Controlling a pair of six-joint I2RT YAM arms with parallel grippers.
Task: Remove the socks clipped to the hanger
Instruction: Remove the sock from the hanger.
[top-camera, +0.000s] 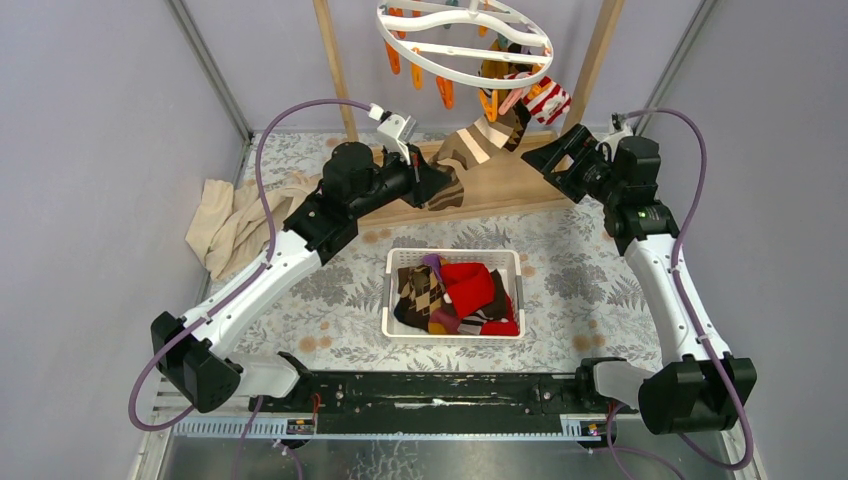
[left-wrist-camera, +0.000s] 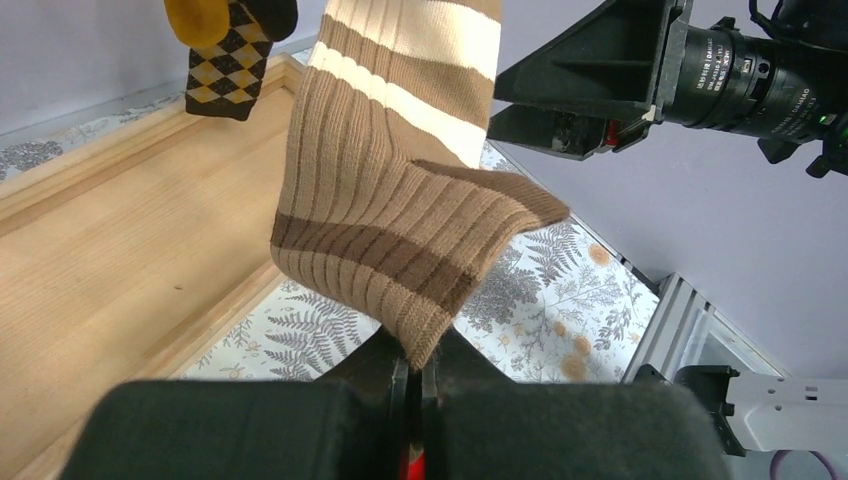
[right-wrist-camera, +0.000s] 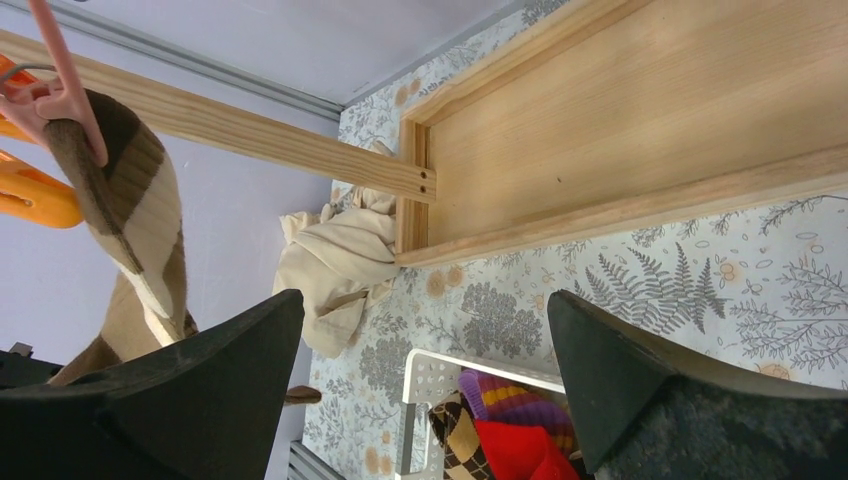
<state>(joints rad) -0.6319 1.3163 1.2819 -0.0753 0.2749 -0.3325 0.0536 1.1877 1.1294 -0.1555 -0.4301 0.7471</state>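
The left gripper (left-wrist-camera: 415, 362) is clamping the striped sock (left-wrist-camera: 400, 170), which is slanting up rightward to the hanger (top-camera: 465, 40), beside the gaping right gripper (top-camera: 558, 165).

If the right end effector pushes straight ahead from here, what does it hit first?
Likely the tan striped sock, just ahead of the open right end effector; depth unclear.

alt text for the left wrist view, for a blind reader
The left hand is shut on the edge of a tan, brown and cream striped sock hanging over a wooden board. The open right hand is at upper right.
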